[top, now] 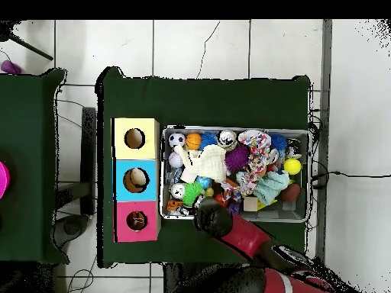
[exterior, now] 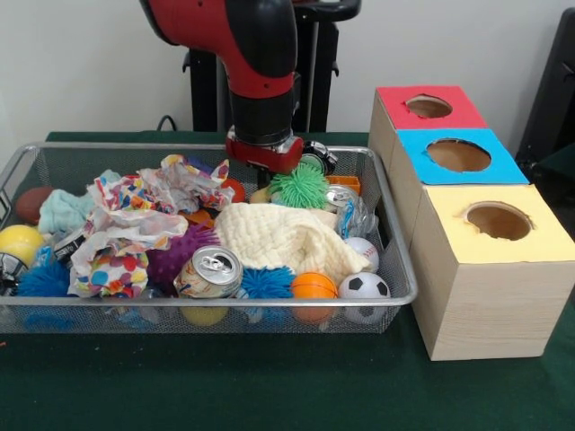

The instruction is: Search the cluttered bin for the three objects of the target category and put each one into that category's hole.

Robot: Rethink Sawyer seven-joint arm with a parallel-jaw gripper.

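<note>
Cloth (exterior: pixel 286 239) in bin (exterior: pixel 395 269) centre; can (exterior: pixel 208 272) before it; boxes (exterior: pixel 467 215) right.

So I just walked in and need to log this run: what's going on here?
A red and black arm has reached down into the far side of a wire bin full of clutter: balls, spiky toys, cans, a cream cloth and crumpled paper. Its gripper sits low beside a green spiky ball; whether it holds anything can't be seen. Beside the bin stand three boxes with holes, topped red, blue and yellow.
</note>
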